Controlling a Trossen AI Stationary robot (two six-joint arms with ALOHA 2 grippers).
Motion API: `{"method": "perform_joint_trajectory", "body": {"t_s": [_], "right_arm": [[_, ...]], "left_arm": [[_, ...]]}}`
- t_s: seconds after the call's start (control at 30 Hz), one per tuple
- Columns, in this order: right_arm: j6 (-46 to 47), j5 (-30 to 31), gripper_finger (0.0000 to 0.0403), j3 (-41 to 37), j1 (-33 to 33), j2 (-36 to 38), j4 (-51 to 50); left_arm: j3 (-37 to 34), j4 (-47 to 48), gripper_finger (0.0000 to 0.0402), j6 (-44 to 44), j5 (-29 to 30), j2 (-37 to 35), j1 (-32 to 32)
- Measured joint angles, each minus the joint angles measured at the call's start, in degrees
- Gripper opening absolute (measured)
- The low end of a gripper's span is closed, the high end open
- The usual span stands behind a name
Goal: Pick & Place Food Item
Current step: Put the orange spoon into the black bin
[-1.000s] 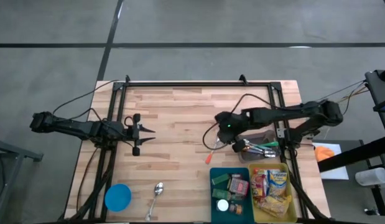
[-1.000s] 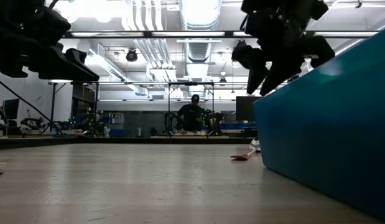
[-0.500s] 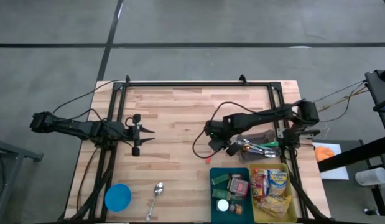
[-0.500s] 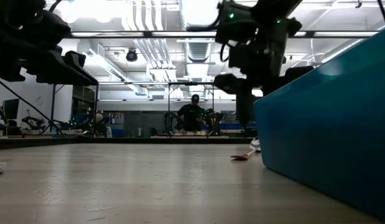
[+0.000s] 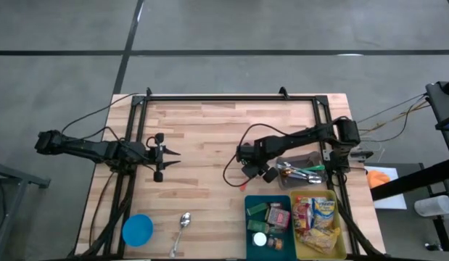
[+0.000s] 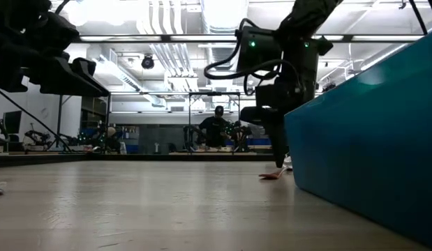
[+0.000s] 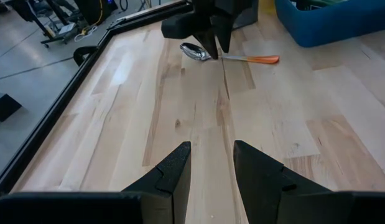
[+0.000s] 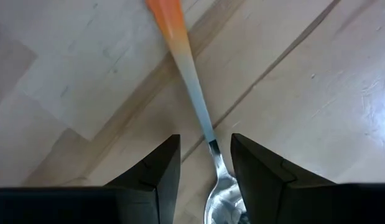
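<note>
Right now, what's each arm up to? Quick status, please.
Right gripper open, poised straddling the orange-handled spoon on the table, not gripping. Left gripper open, waiting at the table's left. Nothing blocking; blue bin nearby.

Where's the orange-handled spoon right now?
High view: the orange-handled spoon lies flat on the table's right half, just above the blue bin. The right gripper hangs directly over its bowl end, fingers open around it.

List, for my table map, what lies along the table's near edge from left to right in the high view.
Blue disc → metal spoon → teal bin → yellow bin.
</note>
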State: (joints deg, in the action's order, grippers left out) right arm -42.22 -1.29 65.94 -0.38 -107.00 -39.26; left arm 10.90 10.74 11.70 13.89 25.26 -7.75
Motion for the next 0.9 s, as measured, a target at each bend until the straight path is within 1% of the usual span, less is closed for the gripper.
{"method": "perform_joint_trajectory", "body": {"t_s": [0.27,0.47,0.53,0.63,0.8,0.83,0.9], "right_arm": [[0.00,1.17,0.0139,-2.60,0.00,0.25,3.87],[0.24,1.22,0.0138,-3.38,0.00,0.33,4.48],[0.24,1.25,0.0132,-3.38,0.00,0.27,4.49],[0.22,1.30,0.0102,-3.31,0.00,0.22,4.30],[0.18,1.19,0.0025,-3.35,0.07,0.15,3.80],[0.22,1.18,0.0018,-3.38,0.07,0.15,3.79],[0.25,1.06,0.0018,-3.38,0.07,0.13,3.85]], "left_arm": [[0.00,0.00,0.0122,0.00,-0.01,0.00,-0.04],[0.00,0.00,0.0122,0.00,0.00,0.00,-0.02],[0.00,0.00,0.0122,0.00,-0.01,0.00,-0.02],[0.00,0.00,0.0122,0.00,0.00,0.00,-0.02],[0.00,0.00,0.0122,0.00,-0.02,0.00,-0.02],[0.00,-0.02,0.0122,0.00,0.00,0.00,-0.02],[0.00,-0.02,0.0122,0.00,-0.01,0.00,-0.02]]}}
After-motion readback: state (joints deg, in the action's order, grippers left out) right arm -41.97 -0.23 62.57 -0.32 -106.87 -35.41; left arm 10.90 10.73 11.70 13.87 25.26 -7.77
